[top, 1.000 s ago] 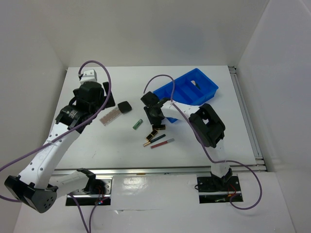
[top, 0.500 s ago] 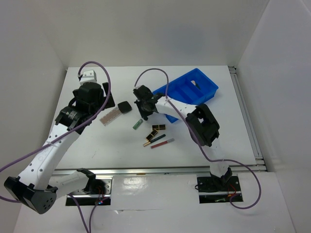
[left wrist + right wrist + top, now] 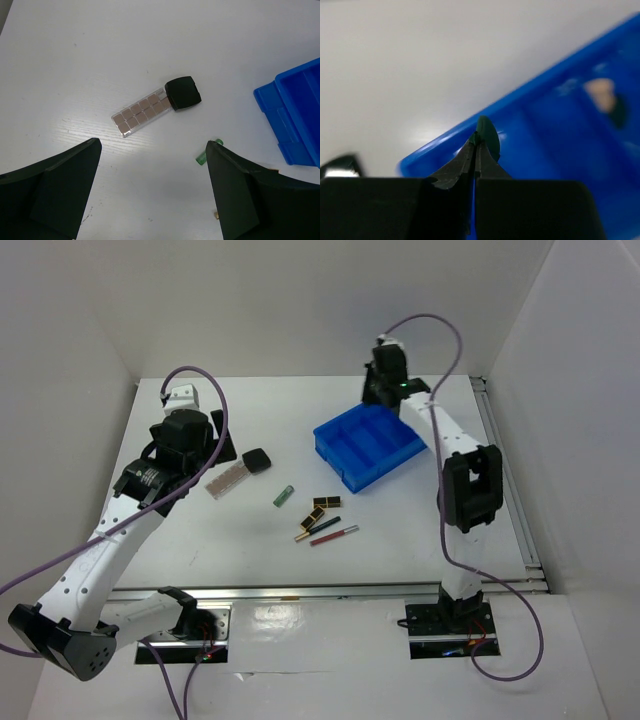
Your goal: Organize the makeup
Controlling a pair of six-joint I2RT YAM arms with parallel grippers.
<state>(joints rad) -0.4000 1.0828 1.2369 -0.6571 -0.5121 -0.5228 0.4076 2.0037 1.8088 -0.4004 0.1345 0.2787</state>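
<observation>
My right gripper (image 3: 479, 137) is shut on a small dark green sponge (image 3: 489, 134) pinched at its tips. It hangs above the back edge of the blue tray (image 3: 330, 435). A beige sponge (image 3: 601, 95) lies blurred inside the tray (image 3: 550, 130). On the table lie the black compact (image 3: 258, 460), the pinkish glitter strip (image 3: 228, 478), a green tube (image 3: 284, 496), gold-black lipsticks (image 3: 325, 502) and thin pencils (image 3: 334, 534). My left gripper (image 3: 155, 144) hovers open above the table, with the compact (image 3: 183, 92) and strip (image 3: 142, 112) ahead of it.
White walls close in the table at the back and on both sides. The blue tray (image 3: 292, 115) sits right of centre. A metal rail (image 3: 510, 480) runs along the table's right edge.
My right gripper shut, rose from the makeup at mid-table and swung back to the tray's far edge. The blue tray stayed in place. The left arm stayed still.
</observation>
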